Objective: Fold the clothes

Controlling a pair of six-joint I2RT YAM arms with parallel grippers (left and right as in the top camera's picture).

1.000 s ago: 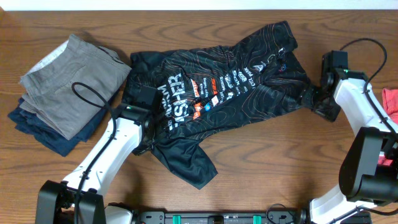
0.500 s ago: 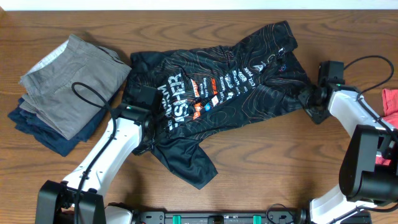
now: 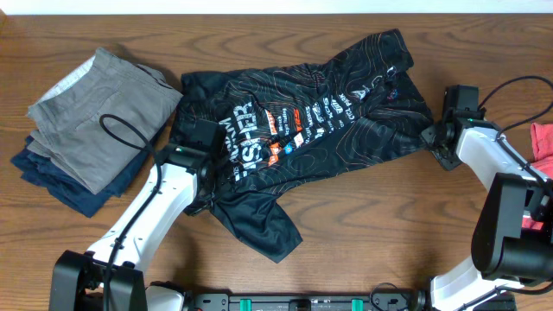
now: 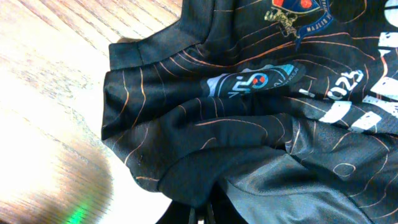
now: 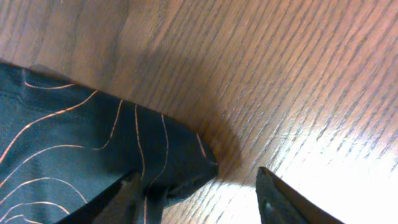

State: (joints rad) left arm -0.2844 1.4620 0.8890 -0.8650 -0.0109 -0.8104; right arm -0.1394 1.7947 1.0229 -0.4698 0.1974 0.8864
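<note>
- Our left hand (image 3: 204, 202) is closed tight on the near hem of the black jersey (image 3: 302, 121); in its wrist view the fabric (image 4: 249, 124) bunches down into the pinched fingers at the lower edge
- Beyond that hand the jersey spreads away across the bench (image 3: 371, 225), its white and orange lettering facing up, and one loose flap trails back just beside the hand's inner side
- Our right hand (image 3: 434, 138) sits at the jersey's far side edge with its fingers apart
- In the right wrist view the hand (image 5: 198, 179) stands open: a corner of the jersey (image 5: 74, 155), lined with thin orange contours, lies against one finger (image 5: 124, 199), while the other finger (image 5: 277, 199) stands clear of the cloth over bare wood (image 5: 280, 74)
- We cannot tell whether the first finger sits under or on top of the corner
- A stack of folded grey and navy trousers (image 3: 95, 121) lies on the outer side of the left hand, almost touching the jersey's edge
- A bit of red garment (image 3: 543, 138) shows at the outer side of the right hand
</note>
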